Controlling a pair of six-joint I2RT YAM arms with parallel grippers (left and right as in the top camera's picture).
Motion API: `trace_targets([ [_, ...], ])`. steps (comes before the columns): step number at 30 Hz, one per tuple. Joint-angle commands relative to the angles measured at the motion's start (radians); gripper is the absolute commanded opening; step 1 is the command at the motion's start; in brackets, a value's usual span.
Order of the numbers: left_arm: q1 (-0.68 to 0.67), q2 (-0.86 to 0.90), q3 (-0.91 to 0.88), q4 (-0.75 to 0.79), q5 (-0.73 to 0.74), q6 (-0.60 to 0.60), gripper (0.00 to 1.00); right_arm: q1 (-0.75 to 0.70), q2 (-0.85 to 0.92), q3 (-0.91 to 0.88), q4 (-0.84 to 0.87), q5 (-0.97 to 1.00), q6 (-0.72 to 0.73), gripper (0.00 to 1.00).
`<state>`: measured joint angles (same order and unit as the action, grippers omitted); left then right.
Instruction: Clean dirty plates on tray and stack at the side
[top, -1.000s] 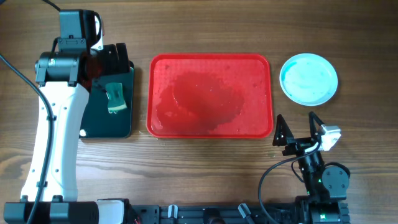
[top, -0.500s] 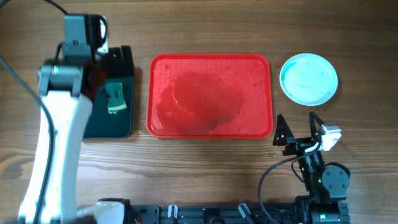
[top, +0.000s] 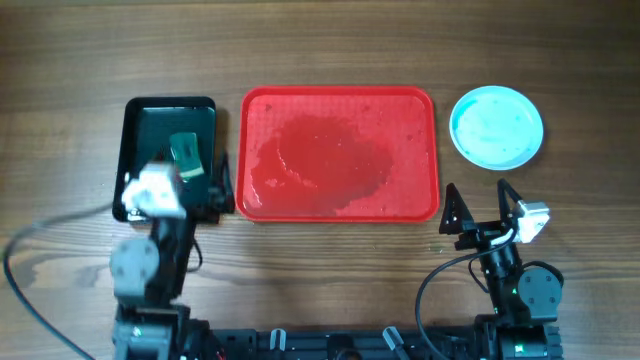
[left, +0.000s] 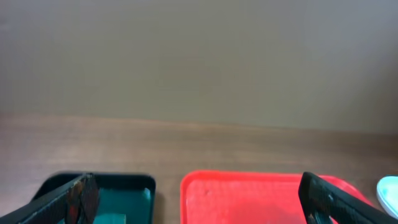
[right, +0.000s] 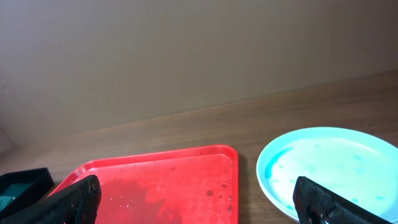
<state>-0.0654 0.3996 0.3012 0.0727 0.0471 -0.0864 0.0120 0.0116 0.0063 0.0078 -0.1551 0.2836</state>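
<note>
A pale turquoise plate (top: 496, 125) lies on the table (top: 320, 40) just right of the tray's (top: 340, 92) far right corner, close to it but apart. From above only one plate shows, and whether others lie under it cannot be told. The right wrist view shows faint teal specks on the plate's (right: 329, 171) face. The red tray sits mid-table with nothing on it; a wet sheen spreads over its middle, and droplets show on it in the right wrist view (right: 168, 180). Left of it, with a narrow gap, is the green tray (top: 165, 102), holding a green sponge (top: 186, 155) near its middle. The left gripper (top: 173, 190) is high over the near end of the green tray, its fingers spread wide and holding nothing; in its own view (left: 199, 205) the two fingers frame the green tray on one side and the red tray on the other. The right gripper (top: 480, 205) is at the near edge of the table, near the tray's right near corner and nearer than the plate, its fingers likewise spread and holding nothing (right: 199, 199).
</note>
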Motion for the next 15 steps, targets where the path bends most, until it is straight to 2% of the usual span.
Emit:
trace_targets([
  [1,0.040,-0.203,-0.180,0.022,0.039,-0.058,1.00,0.005,-0.009,-0.001,0.004,0.010,0.008,1.00],
  [7,0.060,-0.365,-0.295,-0.008,0.030,-0.056,1.00,0.005,-0.009,-0.001,0.004,0.010,0.008,1.00],
  [11,0.064,-0.397,-0.295,-0.130,0.031,-0.056,1.00,0.005,-0.009,-0.001,0.004,0.010,0.007,1.00],
  [15,0.064,-0.397,-0.295,-0.146,0.023,-0.049,1.00,0.005,-0.009,-0.001,0.004,0.010,0.008,1.00],
])
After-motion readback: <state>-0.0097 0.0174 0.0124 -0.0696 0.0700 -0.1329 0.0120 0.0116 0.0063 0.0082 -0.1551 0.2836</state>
